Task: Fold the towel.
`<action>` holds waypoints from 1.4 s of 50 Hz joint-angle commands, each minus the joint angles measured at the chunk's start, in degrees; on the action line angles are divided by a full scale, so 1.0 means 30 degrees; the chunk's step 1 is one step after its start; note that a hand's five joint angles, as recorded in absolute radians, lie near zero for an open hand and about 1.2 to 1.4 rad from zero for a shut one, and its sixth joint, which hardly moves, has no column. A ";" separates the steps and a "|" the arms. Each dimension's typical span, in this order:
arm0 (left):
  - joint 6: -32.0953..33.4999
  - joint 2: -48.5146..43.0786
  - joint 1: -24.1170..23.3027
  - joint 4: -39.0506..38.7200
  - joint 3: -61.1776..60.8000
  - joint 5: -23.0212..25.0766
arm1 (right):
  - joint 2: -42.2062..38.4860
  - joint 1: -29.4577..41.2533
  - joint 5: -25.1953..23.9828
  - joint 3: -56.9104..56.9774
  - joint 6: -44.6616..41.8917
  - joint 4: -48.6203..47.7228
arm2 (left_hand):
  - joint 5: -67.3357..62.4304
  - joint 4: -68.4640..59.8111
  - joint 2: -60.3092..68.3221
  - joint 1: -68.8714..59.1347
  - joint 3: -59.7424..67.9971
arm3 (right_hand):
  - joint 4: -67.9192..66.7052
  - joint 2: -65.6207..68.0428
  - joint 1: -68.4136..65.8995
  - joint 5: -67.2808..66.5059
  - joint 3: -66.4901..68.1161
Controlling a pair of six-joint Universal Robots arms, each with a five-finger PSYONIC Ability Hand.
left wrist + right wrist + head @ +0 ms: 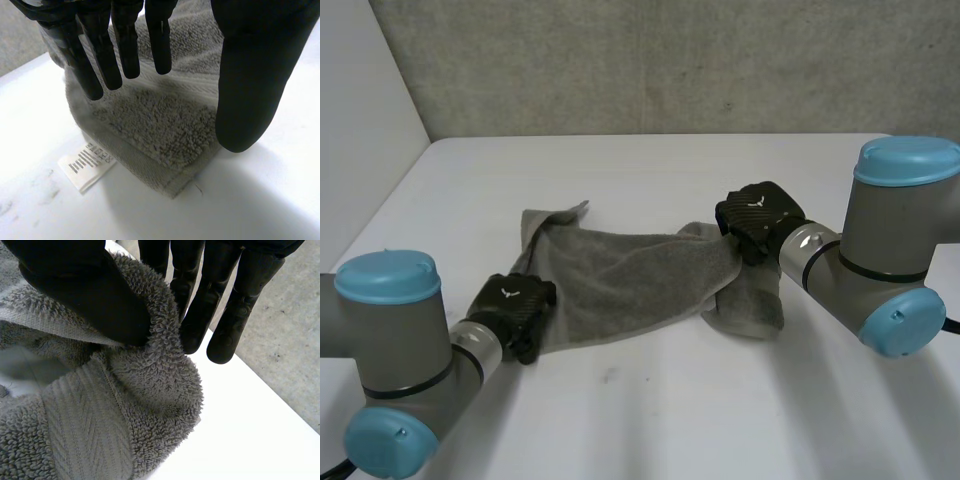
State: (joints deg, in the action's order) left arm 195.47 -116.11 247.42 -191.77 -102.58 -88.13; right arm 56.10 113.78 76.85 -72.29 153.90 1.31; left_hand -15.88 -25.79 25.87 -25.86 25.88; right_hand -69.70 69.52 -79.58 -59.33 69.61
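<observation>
Towel: grey terry towel (620,285), rumpled on the white table (660,420) and strung between the two hands. One end is bunched at the right fingers; the other lies flat under the left fingers.
Right hand: the right hand (758,222) has thumb and fingers clamped together on a thick roll of the towel's edge. The pile bulges out past the fingertips, and a woven band (85,425) runs across the cloth just beyond the thumb.
Left hand: the left hand (250,75) has fingers straight and set well apart from the thumb, gripping nothing. The towel's near corner rests on the table between fingers and thumb and reaches out past the fingertips.
Done so far: little, by the look of it. No clean fold shows. The far corner on the left-hand side is flipped over, and the end below the right fingers sags doubled on itself, which looks more like slump than a fold.
Left to do: probably most of the task, namely getting a hold on the left corner, pulling the cloth flat, bringing one edge over to meet the other, and smoothing it.
Label: a white tag (85,167) sits at the hem beside the corner, just beyond the left fingertips. It carries a row of bars and a line of small print too fine to read.
Other writing: no brand name is readable on the towel. Each hand's back bears a small pale emblem, not legible as letters.
</observation>
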 commanded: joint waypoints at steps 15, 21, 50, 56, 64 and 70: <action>0.2254 -0.1201 -0.0002 -0.1524 0.0853 -0.0007 | -0.0243 0.0043 0.0018 0.0014 -0.0030 -0.0057 | -1.2043 -1.2073 1.2047 -1.2052 1.2043 | -0.3434 0.3494 -0.0142 -0.3556 0.3463; 0.2344 -0.1171 -0.0002 -0.1788 0.1175 0.0051 | -0.0272 0.0043 0.0018 0.0014 -0.0088 -0.0086 | -1.6744 -1.6773 1.6747 -1.6752 1.6743 | -0.3434 0.3494 -0.0142 -0.3556 0.3463; 0.2198 0.0122 0.0028 -0.1818 0.1967 0.1047 | 0.1458 -0.0660 -0.0216 0.0396 -0.0059 0.0559 | -1.8040 -1.8070 1.8044 -1.8048 1.8039 | -0.3434 0.3494 -0.0142 -0.3556 0.3463; 0.2227 -0.0760 -0.0001 -0.1760 0.1908 0.1048 | 0.0549 -0.0543 -0.0187 0.0424 -0.0117 0.0617 | -0.6659 -0.6689 0.6663 -0.6668 0.6659 | -0.3434 0.3494 -0.0142 -0.3556 0.3463; 0.2314 -0.0178 -0.0002 -0.1029 0.1238 0.1048 | 0.0460 -0.0543 -0.0217 0.0424 -0.0147 0.0588 | 0.0444 0.0414 -0.0440 0.0436 -0.0445 | -0.3434 0.3494 -0.0142 -0.3556 0.3463; 0.2285 0.1112 0.0086 -0.0734 0.0007 0.1515 | 0.0314 -0.0572 -0.0246 0.0366 -0.0176 0.0559 | 0.1968 0.1938 -0.1964 0.1959 -0.1968 | -0.3434 0.3494 -0.0142 -0.3556 0.3463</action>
State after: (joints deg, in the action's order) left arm 202.34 -116.87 247.42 -195.23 -98.50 -84.91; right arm 57.37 112.15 76.19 -71.05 153.46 3.08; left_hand -11.53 -21.29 21.32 -21.49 21.41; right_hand -69.70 69.52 -79.58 -59.34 69.61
